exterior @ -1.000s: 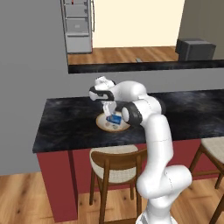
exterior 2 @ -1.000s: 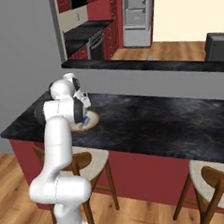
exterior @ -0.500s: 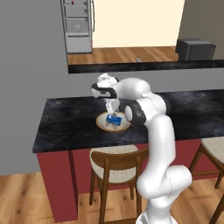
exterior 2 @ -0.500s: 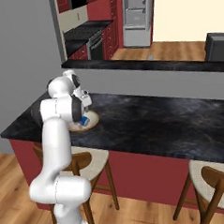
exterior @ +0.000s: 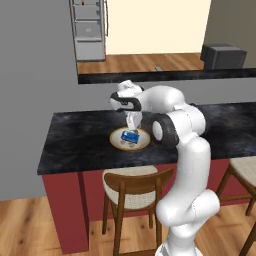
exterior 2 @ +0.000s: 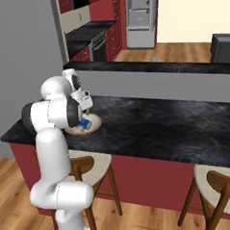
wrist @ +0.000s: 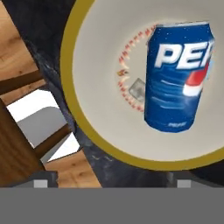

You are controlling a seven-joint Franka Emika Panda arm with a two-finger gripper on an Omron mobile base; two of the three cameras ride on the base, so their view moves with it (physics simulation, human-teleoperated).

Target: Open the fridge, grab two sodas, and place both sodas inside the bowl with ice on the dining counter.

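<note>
One soda, a blue Pepsi can (wrist: 179, 78), lies on its side in the bowl (wrist: 70, 87), which has a tan rim and a pale centre. A small pale cube (wrist: 136, 89) rests beside the can. The bowl (exterior: 116, 141) sits on the black speckled dining counter (exterior: 75, 150) with the can (exterior: 130, 136) in it. My gripper (exterior: 133, 123) hangs just above the bowl, pointing down, open and holding nothing. From the right I see the gripper (exterior 2: 86, 107) over the bowl (exterior 2: 94, 126) and the can (exterior 2: 84, 123). The fridge (exterior: 89, 27) stands far back with its shelves showing.
Wooden stools (exterior: 135, 187) stand under the counter's front edge. A narrower black slab (exterior: 165, 76) runs behind it, with a dark boxy appliance (exterior: 222, 56) beyond it. A stove and red cabinets (exterior 2: 90, 36) line the far left wall.
The jaws have spread a little wider and the hand has lifted slightly off the bowl. The can stays lying in the bowl.
</note>
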